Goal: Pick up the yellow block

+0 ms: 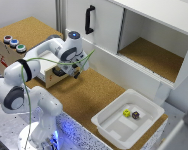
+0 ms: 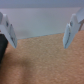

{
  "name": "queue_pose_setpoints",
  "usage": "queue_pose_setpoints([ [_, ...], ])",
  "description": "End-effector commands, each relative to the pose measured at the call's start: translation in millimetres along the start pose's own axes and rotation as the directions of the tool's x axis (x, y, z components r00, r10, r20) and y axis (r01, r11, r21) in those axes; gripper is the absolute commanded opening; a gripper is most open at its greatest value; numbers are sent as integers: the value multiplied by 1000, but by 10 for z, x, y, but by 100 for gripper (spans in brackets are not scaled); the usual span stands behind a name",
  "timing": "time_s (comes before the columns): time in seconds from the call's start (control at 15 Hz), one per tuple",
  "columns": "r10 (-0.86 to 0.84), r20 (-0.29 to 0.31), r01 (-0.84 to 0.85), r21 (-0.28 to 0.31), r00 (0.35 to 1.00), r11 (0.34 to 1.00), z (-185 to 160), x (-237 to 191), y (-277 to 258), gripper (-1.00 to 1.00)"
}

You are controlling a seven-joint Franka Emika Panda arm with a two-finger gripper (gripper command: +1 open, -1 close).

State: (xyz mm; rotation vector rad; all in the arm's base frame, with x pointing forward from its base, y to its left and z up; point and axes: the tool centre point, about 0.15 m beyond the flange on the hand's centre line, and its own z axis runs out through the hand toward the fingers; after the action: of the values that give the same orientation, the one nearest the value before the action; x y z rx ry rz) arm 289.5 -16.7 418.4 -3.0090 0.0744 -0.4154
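Our gripper (image 1: 75,73) hangs left of centre in the exterior view, fingers (image 2: 71,31) spread wide with nothing between them in the wrist view. The yellow block (image 1: 126,113) lies lower right, inside the white tray (image 1: 110,131). We count one yellow block, one dark purple block (image 1: 136,115) and one tray. The two blocks sit just beside each other, so we risk closing on the purple one, or clipping the tray wall.
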Motion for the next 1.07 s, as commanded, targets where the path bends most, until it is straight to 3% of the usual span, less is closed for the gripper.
queue_pose_setpoints([
  [0.0, -14, 33, 13, 30, 999, 999, -33, 69, 819, 100],
  [0.27, 56, 21, -57, 15, 998, 998, 12, 307, 1175, 100],
  [0.53, 157, 48, -152, -100, 986, 983, -2, 456, 1654, 100],
  [0.67, 203, 61, -194, -128, 977, 973, 15, 462, 1934, 100],
  [0.8, 222, 78, -209, -150, 972, 966, 74, 449, 2190, 100],
  [1.0, 231, 115, -215, -136, 966, 967, 161, 433, 2635, 100],
])
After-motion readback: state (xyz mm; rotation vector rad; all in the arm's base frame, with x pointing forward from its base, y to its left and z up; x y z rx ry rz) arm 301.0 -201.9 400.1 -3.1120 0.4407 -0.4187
